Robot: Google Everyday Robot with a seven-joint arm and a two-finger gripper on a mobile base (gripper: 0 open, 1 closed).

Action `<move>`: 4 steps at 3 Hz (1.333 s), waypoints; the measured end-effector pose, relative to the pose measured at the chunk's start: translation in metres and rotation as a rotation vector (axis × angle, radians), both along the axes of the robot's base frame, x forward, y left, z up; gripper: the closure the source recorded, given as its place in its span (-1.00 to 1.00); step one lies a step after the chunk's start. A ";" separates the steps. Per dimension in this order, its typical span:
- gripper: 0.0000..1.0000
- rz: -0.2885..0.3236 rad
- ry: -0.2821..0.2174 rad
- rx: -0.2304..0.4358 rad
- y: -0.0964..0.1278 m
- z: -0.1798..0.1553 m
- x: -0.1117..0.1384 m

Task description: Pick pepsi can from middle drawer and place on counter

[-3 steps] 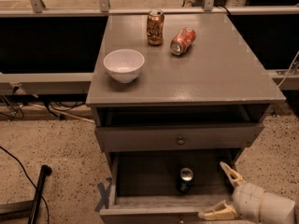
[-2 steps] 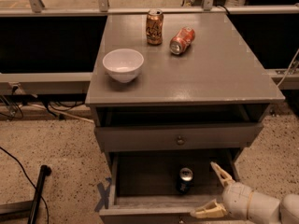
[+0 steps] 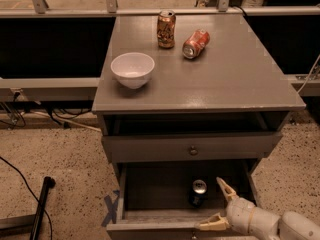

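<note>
The pepsi can (image 3: 198,192) stands upright inside the open middle drawer (image 3: 150,196), right of its middle; I see its silver top and dark body. My gripper (image 3: 218,203) is open at the drawer's front right corner, just right of the can and not touching it. One fingertip (image 3: 221,184) points up beside the can, the other lies over the drawer's front edge. The grey counter (image 3: 220,79) is the cabinet's top, above the closed upper drawer (image 3: 192,147).
On the counter stand a white bowl (image 3: 132,69) at the left, a gold-brown can (image 3: 166,29) upright at the back, and an orange-red can (image 3: 195,43) lying on its side. A black pole (image 3: 40,208) and cables lie on the floor at the left.
My gripper has moved left, closer to the pepsi can, staying open. The can and the drawer have not moved.
</note>
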State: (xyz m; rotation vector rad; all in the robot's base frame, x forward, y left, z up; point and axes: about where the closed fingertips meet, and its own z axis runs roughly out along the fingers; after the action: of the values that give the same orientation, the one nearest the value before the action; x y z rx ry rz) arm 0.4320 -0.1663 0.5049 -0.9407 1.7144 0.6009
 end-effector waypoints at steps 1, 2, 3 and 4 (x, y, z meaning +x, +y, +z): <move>-1.00 -0.003 0.006 0.029 0.013 -0.023 0.015; -1.00 -0.022 0.009 0.033 0.019 -0.032 0.029; -1.00 -0.053 0.004 0.025 0.022 -0.037 0.048; -1.00 -0.083 -0.002 -0.003 0.023 -0.049 0.064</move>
State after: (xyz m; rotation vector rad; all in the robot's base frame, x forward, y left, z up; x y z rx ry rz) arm 0.4959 -0.1434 0.4555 -0.8674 1.7441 0.5420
